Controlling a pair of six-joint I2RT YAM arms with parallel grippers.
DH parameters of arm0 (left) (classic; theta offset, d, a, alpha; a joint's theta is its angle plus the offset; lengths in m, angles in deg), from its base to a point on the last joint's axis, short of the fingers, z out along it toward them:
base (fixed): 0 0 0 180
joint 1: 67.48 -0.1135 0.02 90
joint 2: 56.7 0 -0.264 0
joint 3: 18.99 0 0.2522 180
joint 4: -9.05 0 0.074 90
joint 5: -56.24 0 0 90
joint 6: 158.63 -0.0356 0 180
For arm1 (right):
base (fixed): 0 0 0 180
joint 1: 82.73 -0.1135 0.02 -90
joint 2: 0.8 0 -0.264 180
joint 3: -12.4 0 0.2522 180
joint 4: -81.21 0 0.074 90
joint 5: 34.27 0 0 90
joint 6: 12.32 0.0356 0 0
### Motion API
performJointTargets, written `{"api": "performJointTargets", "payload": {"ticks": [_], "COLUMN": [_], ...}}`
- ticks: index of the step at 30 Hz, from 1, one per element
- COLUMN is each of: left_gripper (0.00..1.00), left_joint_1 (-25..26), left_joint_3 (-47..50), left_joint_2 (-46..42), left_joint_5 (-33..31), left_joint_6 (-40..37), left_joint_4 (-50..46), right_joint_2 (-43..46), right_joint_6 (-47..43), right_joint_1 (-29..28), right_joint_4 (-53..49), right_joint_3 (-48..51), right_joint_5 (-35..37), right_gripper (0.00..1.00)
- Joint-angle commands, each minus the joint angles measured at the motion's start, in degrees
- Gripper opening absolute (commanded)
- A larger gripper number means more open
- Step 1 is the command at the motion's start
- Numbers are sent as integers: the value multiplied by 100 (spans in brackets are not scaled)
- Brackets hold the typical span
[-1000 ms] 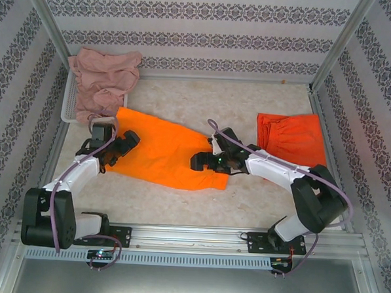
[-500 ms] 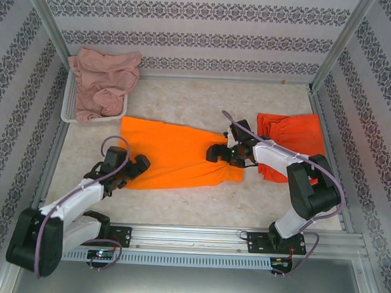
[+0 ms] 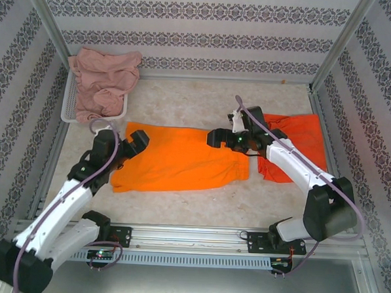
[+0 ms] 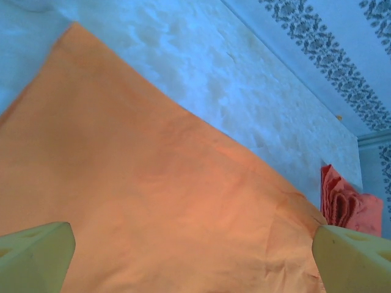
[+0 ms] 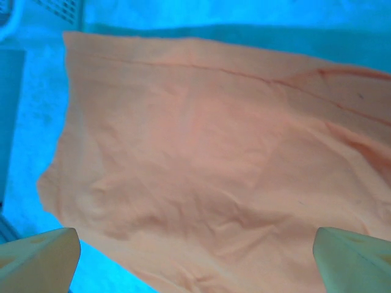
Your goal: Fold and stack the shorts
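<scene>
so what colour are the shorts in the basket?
Dusty pink shorts, in the white basket; best in the top external view.

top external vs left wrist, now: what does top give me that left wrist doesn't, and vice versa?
Top external: pink shorts heaped in the white basket, the right arm with open jaws over the right end of the orange shorts, and the full outline of those shorts. Left wrist: a close look at the fabric's fine creases, with the left jaws wide open over it. Both: orange shorts spread on the table, red shorts to their right.
</scene>
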Motion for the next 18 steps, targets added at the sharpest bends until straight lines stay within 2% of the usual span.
{"api": "performJointTargets", "payload": {"ticks": [1,8,18], "left_gripper": [100,100,100], "left_joint_1": [0,11,-13], "left_joint_3": [78,793,2098], "left_joint_2": [810,1581,1063], "left_joint_5": [678,663,-72], "left_joint_6": [-133,185,142], "left_joint_4": [1013,1837,1776], "right_joint_2": [-139,-862,-2278], "right_joint_6": [286,399,498], "right_joint_1": [153,629,1046], "right_joint_4": [80,284,408], "right_joint_3": [-117,-200,-731], "right_joint_5": [-301,-505,-672], "right_gripper": [98,98,98]}}
